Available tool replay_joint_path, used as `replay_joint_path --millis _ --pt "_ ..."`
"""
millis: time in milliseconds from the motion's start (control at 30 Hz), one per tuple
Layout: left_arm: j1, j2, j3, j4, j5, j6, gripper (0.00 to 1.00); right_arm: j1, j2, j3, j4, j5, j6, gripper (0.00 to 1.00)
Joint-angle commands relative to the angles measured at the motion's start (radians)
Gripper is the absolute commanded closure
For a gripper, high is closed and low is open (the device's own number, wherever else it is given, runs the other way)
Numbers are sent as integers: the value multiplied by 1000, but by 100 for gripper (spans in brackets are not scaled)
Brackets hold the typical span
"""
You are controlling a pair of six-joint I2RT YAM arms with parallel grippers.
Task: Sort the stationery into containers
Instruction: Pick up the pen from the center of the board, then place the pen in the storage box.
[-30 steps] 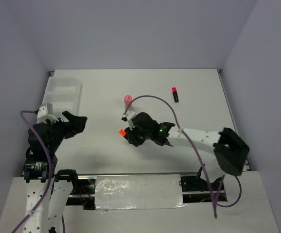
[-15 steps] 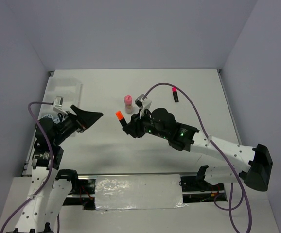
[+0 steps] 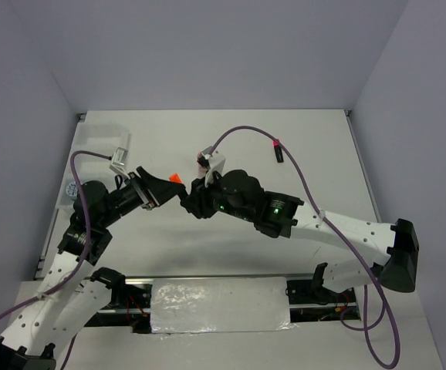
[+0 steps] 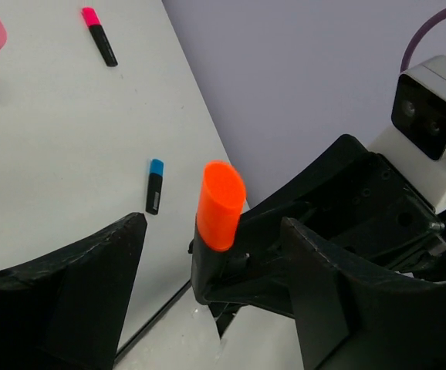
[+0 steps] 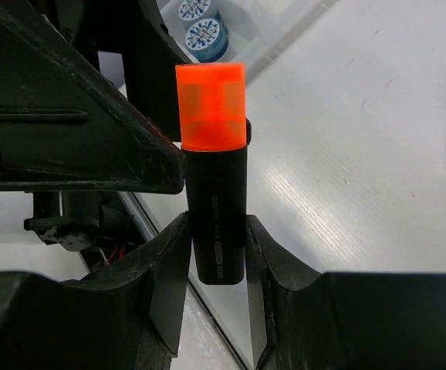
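Handover mid-air, just left of table centre; both arms have converged; right gripper (image 5: 217, 247) clamps orange marker (image 4: 221, 202); left gripper (image 3: 174, 190) jaws, wide, flank its cap; tray (image 3: 103, 142) at ten o'clock.

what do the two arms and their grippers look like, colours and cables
The left arm and right arm have white links and black joint housings. The left gripper and right gripper are black, with broad wedge-shaped fingers. A purple cable loops along each arm to a small white camera box at the wrist. A green light glows on the right arm.
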Motion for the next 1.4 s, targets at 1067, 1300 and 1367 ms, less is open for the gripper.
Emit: replay_joint_path --millis 1067,1300,1367 --pt "309 622 536 -210 -619 110 100 -8 -710 -326 -108 308 15 0" --pt "512 959 810 -128 -583 91 100 -8 -884 -322 -286 297 9 0" --pt "558 1040 827 -54 -554 81 100 -8 -914 -328 -305 297 9 0"
